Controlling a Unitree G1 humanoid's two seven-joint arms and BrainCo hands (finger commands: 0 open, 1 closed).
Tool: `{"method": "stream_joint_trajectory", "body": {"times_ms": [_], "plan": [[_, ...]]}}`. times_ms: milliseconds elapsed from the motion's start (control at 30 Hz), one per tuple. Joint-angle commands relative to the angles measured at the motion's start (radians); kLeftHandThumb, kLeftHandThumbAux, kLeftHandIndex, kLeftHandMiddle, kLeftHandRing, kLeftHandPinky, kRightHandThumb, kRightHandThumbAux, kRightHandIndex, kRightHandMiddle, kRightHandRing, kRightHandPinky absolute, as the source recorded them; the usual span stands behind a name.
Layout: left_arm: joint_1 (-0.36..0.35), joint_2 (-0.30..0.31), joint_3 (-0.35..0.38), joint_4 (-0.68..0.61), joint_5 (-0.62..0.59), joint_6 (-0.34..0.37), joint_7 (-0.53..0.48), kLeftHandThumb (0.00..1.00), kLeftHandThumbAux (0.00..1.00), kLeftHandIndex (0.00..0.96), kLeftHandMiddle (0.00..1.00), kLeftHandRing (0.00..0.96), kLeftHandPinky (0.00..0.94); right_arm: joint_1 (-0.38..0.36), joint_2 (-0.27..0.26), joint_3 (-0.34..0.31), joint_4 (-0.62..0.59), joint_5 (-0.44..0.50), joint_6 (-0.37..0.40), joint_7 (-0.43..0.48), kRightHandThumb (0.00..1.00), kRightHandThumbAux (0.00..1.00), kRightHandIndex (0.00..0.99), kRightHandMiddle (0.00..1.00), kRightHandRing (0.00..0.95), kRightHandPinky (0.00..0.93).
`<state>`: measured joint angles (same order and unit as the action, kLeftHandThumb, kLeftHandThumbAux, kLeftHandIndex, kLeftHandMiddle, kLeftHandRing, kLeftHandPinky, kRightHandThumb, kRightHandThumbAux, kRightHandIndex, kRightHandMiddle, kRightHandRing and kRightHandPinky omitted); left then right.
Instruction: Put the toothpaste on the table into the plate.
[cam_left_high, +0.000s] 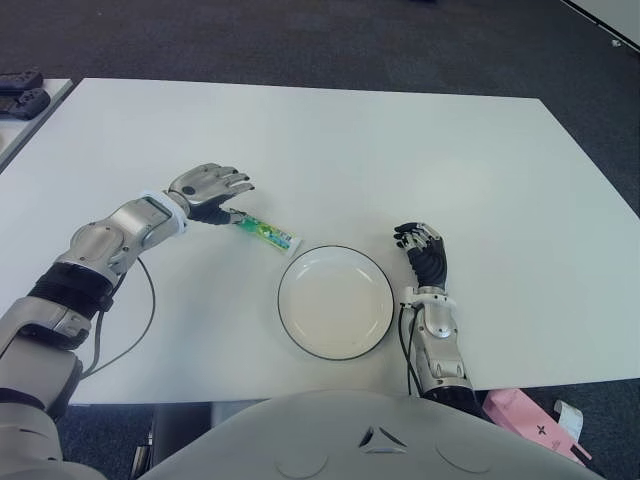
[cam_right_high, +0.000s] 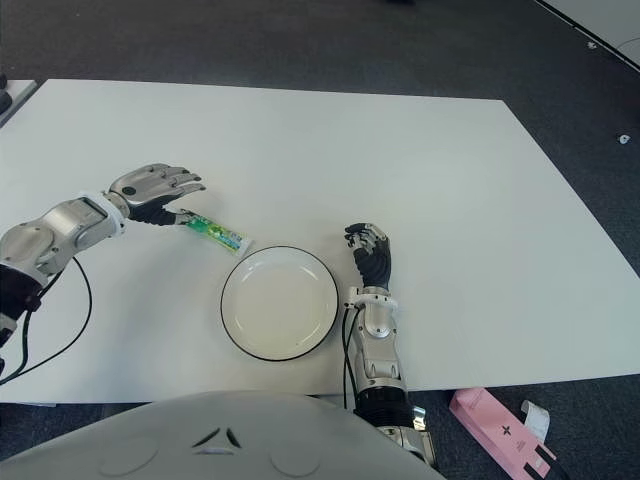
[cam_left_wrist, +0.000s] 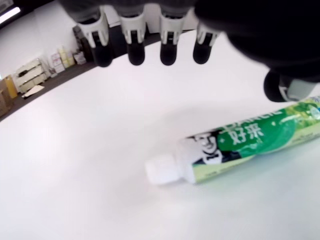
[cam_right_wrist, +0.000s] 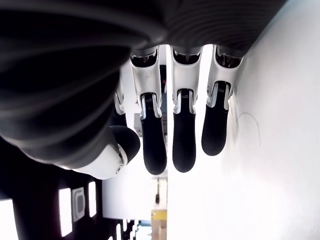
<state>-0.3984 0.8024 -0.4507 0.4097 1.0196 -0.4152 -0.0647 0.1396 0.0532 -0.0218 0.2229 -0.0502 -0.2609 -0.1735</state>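
A green and white toothpaste tube (cam_left_high: 266, 232) lies flat on the white table (cam_left_high: 400, 160), its white cap (cam_left_wrist: 163, 169) pointing toward my left hand. My left hand (cam_left_high: 212, 192) hovers just above the cap end, fingers (cam_left_wrist: 135, 37) spread and holding nothing. The white plate (cam_left_high: 335, 301) with a dark rim sits just right of the tube's far end, with nothing in it. My right hand (cam_left_high: 424, 250) shows to the right of the plate, fingers (cam_right_wrist: 183, 127) relaxed and holding nothing.
A dark object (cam_left_high: 22, 92) lies on a separate surface at the far left. A pink box (cam_right_high: 500, 432) sits on the floor beyond the table's near right edge. A cable (cam_left_high: 140, 320) loops off my left arm.
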Motion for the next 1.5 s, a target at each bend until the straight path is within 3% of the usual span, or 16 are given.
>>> {"method": "stream_joint_trajectory", "body": {"times_ms": [33,700,1200,1500], "plan": [[-0.013,0.005,-0.034,0.023,0.004,-0.045,-0.009,0.469,0.146,0.000,0.000,0.000,0.000,0.024,0.013,0.000,0.010,0.000,0.030,-0.003,0.710,0.729,0.424,0.453,0.433,0.429],[0.029,0.077,-0.066,-0.083,-0.001,-0.191,-0.085,0.478,0.176,0.000,0.000,0.000,0.000,0.031,0.014,-0.002,0.000,0.005,0.026,-0.002,0.710,0.728,0.426,0.465,0.446,0.445],[0.075,0.112,-0.066,-0.203,0.032,-0.190,-0.182,0.416,0.183,0.000,0.000,0.000,0.000,0.045,0.014,0.000,-0.015,0.001,0.026,-0.005,0.710,0.728,0.426,0.457,0.438,0.437],[0.092,0.104,-0.073,-0.209,0.063,-0.180,-0.175,0.387,0.182,0.000,0.000,0.000,0.000,0.059,0.016,0.005,-0.037,-0.003,0.036,-0.009,0.710,0.728,0.424,0.454,0.441,0.439]]}}
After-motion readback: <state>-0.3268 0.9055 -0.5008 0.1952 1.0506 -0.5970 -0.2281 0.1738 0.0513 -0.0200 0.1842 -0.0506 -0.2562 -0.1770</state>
